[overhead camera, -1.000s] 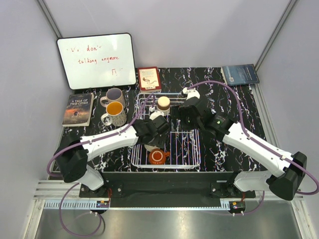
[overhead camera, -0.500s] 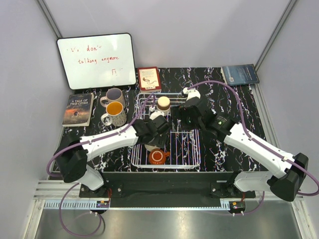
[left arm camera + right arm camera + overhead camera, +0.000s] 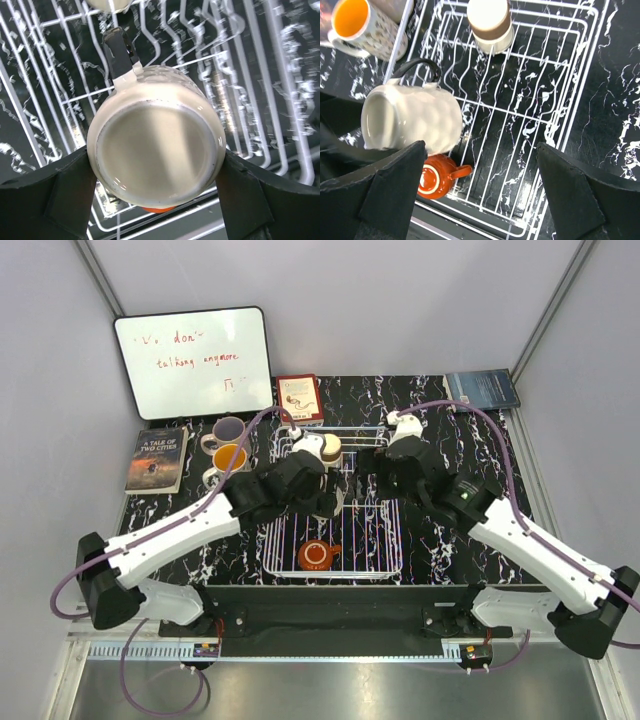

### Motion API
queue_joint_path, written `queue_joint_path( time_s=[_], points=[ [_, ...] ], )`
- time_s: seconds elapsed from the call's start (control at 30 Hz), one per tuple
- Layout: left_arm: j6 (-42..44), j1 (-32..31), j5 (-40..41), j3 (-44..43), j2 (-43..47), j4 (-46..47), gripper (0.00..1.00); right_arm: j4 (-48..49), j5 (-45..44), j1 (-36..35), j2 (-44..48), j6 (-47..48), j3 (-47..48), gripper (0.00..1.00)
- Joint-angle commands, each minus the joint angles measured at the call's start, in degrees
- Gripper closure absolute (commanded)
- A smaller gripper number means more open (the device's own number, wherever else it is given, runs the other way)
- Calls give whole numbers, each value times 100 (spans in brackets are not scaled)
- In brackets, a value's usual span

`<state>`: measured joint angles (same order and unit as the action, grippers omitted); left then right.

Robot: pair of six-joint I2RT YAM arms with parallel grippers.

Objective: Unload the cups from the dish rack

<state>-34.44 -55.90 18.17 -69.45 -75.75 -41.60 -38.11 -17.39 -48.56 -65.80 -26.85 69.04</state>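
My left gripper (image 3: pixel 155 175) is shut on a cream cup (image 3: pixel 156 145) with a dark handle, its fingers (image 3: pixel 60 195) pressing both sides of the base. The cup hangs on its side above the white wire dish rack (image 3: pixel 385 552). The right wrist view shows this cup (image 3: pixel 412 122) too. Inside the rack sit a squat orange-red cup (image 3: pixel 317 556) at the front and a cream cup with a brown rim (image 3: pixel 330 448) at the back. My right gripper (image 3: pixel 482 170) hovers open and empty over the rack's right half. A speckled cup (image 3: pixel 228 465) and a pale pink cup (image 3: pixel 229 430) stand on the table, left of the rack.
A whiteboard (image 3: pixel 192 362) leans at the back left, with a book (image 3: pixel 157 458) lying below it. A small red book (image 3: pixel 299 398) lies behind the rack. A blue book (image 3: pixel 482 390) lies at the back right corner.
My left gripper has risen from the rack's front with the cream cup and swung toward the back. The right gripper has drifted a little back and right, still open.
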Motion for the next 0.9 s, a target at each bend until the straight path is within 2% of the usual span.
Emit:
queue_joint_path(
  time_s=[0.0, 0.13, 0.33, 0.47, 0.6, 0.73, 0.87],
  points=[
    [86, 26, -489, -236, 429, 776, 100, 58, -336, 162, 409, -285, 31, 0],
    [-98, 263, -1104, 71, 736, 1224, 100, 110, -55, 364, 664, -522, 31, 0],
    [-766, 904, -2581, 1424, 1824, 3426, 100, 268, 710, 742, 832, -909, -101, 0],
    [-1336, 1326, -3214, 2100, 2194, 4324, 100, 680, 1149, 891, 1086, -1164, -390, 0],
    [-1943, 1704, -3978, 2585, 2354, 5354, 100, 1015, 1676, 953, 1210, -1279, -636, 0],
    [-2531, 1811, -4471, 2998, 2301, 6644, 100, 1401, 2046, 962, 1333, -1428, -812, 0],
    [-2849, 1854, -4927, 3236, 2117, 7463, 100, 1789, 2318, 962, 1605, -1534, -997, 0]
  ],
)
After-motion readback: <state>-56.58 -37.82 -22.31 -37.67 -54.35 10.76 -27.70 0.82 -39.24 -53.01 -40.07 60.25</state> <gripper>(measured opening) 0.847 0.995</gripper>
